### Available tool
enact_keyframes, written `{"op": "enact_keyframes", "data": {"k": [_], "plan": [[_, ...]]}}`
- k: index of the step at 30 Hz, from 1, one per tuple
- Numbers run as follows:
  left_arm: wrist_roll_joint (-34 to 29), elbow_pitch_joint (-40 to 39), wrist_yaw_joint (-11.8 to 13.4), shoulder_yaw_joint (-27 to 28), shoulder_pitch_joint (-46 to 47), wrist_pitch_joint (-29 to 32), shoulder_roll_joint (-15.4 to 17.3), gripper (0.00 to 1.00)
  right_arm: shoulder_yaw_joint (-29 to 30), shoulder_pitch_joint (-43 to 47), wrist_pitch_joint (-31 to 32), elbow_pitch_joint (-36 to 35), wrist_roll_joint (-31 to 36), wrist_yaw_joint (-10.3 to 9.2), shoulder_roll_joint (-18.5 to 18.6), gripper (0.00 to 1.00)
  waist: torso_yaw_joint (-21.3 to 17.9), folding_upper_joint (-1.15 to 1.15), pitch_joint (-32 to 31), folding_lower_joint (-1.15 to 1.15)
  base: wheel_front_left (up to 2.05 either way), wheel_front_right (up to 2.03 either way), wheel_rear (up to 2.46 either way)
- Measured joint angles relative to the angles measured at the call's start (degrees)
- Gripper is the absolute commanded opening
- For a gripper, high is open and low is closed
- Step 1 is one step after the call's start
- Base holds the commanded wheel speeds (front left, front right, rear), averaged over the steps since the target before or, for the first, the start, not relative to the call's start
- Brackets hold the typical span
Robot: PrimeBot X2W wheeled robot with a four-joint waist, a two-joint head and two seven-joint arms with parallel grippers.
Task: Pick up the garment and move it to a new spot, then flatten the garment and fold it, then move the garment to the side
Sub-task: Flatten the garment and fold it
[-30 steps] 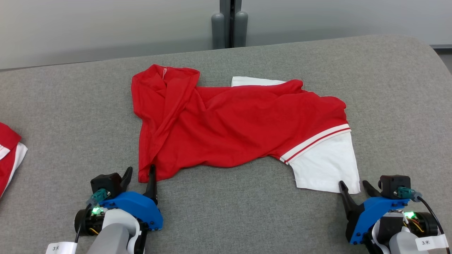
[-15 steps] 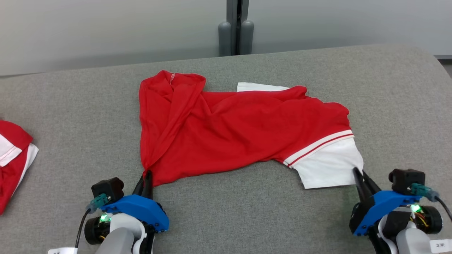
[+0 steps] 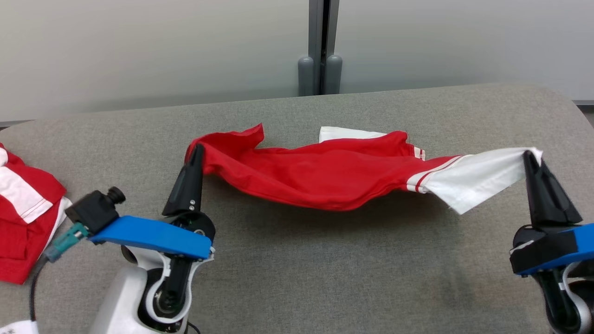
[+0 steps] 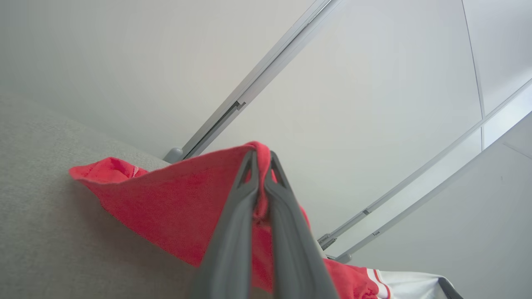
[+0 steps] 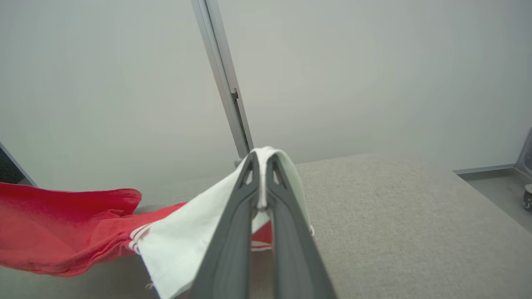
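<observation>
Both grippers have come up off the table since half a second ago, taking the shirt's two near corners with them; the head camera has tilted up too. Far left: a folded red-and-white cloth pile [image 3: 23,218] at the table edge, well apart from the work and only in the way if the carry goes that side. The left gripper [image 3: 197,148] is pinched closed on a red hem corner of the red short-sleeved shirt with white sleeves [image 3: 320,178], and the left wrist view shows cloth squeezed between the fingertips. The shirt hangs slung between the two grippers with its middle sagging, and its far edge looks to be resting on the grey fabric-covered table [image 3: 325,278]. The right gripper [image 3: 527,155] is clamped closed on the corner of the near white sleeve. My read on handling: light, limp, thin knit with no stiffness, so it will swing and bunch, and a corner pinch could slip if jerked. The current holds look fine for the carry, but flattening probably wants matched corners. Two grey rounded posts [image 3: 320,74] stand behind the table, clear of the path.
</observation>
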State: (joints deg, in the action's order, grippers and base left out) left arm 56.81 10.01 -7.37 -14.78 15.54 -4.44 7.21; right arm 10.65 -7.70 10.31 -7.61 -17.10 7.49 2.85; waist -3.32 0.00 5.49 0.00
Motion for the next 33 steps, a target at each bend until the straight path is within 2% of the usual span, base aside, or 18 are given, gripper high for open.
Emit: {"op": "enact_keyframes", "data": {"k": [2,5,10,14,16,19,23,27,33], "plan": [[3.0,-6.1,0.4,1.1,-0.5,3.2,0.8,0.00,0.4,-0.1,1.2,-4.4,0.0,0.00,0.0,0.00,0.0,0.00,-0.2,0.00,0.00,0.00,0.00],[7.5,-14.4,3.0,3.0,-0.7,7.5,1.9,0.00,0.8,-1.2,3.0,-10.5,1.0,0.00,0.0,0.00,-0.2,0.00,-0.3,0.00,0.00,0.00,0.00],[14.1,-26.1,9.2,6.4,0.1,13.8,3.4,0.00,0.6,-6.5,6.6,-18.6,3.5,0.00,0.7,0.00,-1.0,0.00,0.6,0.00,0.00,0.00,0.00],[17.3,-33.0,14.3,8.0,3.6,18.0,4.4,0.00,0.6,-12.8,9.4,-22.2,3.9,0.00,4.0,0.00,-1.4,0.00,2.2,0.00,0.00,0.00,0.00],[17.3,-34.3,16.3,8.5,6.0,19.9,5.9,0.00,0.7,-16.7,10.3,-22.2,3.5,0.00,5.6,0.00,-1.7,0.00,3.6,0.00,0.00,0.00,0.00],[17.7,-33.6,19.0,8.9,9.6,22.1,7.2,0.00,0.6,-22.4,11.4,-18.6,2.0,0.00,8.0,0.00,-2.2,0.00,6.3,0.00,0.00,0.00,0.00],[17.0,-29.2,21.0,9.0,15.3,23.8,8.8,0.00,-1.0,-30.4,12.5,-9.7,0.0,0.00,10.9,0.00,-3.0,0.00,11.1,0.00,0.00,0.00,0.00],[15.1,-21.7,21.7,9.6,23.1,23.7,9.8,0.00,-2.9,-40.8,10.0,2.6,-0.6,0.00,12.7,0.00,-3.7,0.00,16.3,0.02,0.00,0.00,0.00],[11.4,-8.4,21.4,10.4,34.4,21.6,12.0,0.00,-9.5,-56.3,1.0,19.4,0.0,0.01,14.3,0.00,-3.9,0.00,21.8,0.03,0.00,0.00,0.00]]}}
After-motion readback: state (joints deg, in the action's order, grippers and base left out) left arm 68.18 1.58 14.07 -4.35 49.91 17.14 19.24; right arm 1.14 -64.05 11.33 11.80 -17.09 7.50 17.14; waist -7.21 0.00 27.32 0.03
